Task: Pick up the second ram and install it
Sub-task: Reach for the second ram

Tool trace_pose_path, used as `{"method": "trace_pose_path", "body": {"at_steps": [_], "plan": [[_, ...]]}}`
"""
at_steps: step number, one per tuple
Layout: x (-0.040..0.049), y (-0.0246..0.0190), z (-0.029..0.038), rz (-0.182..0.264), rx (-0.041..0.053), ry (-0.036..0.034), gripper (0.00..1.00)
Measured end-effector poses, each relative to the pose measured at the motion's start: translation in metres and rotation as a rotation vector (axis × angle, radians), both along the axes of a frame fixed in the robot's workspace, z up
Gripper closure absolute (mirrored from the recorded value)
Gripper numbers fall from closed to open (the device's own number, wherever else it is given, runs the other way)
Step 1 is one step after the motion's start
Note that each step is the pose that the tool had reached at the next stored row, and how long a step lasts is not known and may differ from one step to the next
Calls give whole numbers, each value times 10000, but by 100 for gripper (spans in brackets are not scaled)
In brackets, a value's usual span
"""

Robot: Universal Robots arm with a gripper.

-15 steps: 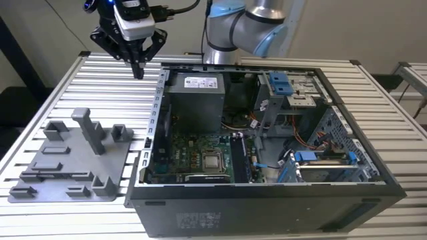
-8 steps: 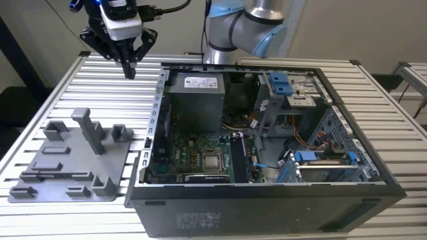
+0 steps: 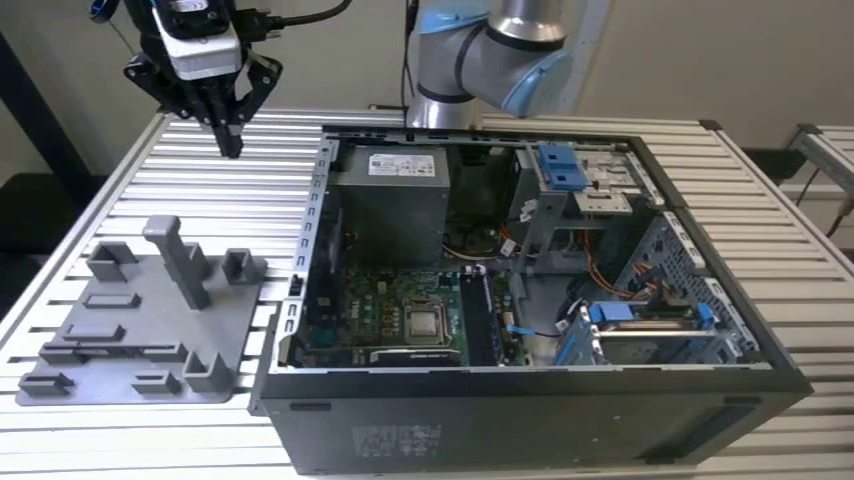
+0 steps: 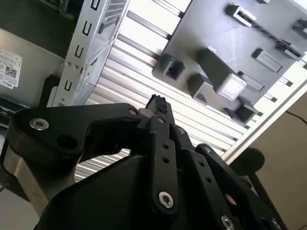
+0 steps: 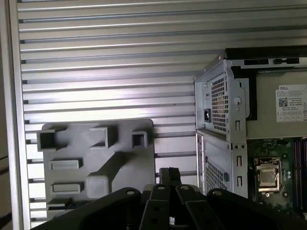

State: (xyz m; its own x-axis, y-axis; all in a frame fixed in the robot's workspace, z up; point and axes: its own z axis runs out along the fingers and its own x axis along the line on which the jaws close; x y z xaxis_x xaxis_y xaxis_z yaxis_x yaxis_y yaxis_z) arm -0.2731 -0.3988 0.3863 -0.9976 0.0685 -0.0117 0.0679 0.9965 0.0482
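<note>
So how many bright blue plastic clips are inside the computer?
2. The back clip sits by the computer case's far wall. The front clip sits nearer the camera, toward the exterior view's right. More may be hidden behind metal.

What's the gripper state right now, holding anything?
Gripper: closed, fingertips together, nothing visible between them; it hovers over the slatted table.
</note>
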Motion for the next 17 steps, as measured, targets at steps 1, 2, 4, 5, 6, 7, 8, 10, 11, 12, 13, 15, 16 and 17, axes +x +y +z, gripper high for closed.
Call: {"method": "trace_pose_path", "body": {"at_steps": [1,2,4,5,6,7,8,10,11,12,13,15,16,17], "plan": [[-33,0,0,2,0,0,89],[-67,0,-1,3,1,0,89],[-135,0,-1,6,0,0,89],[-168,0,-1,7,0,0,89],[-202,0,-1,8,0,0,89],[-234,0,-2,10,0,0,89],[-268,0,-2,12,1,-1,89],[-330,0,-3,12,0,1,89],[-359,0,-4,13,0,2,89],[-391,0,-4,13,0,3,89],[-425,0,-5,13,0,4,89],[-494,0,-7,14,1,6,89],[-527,0,-7,15,0,7,89],[-559,0,-8,15,0,9,89]]}}
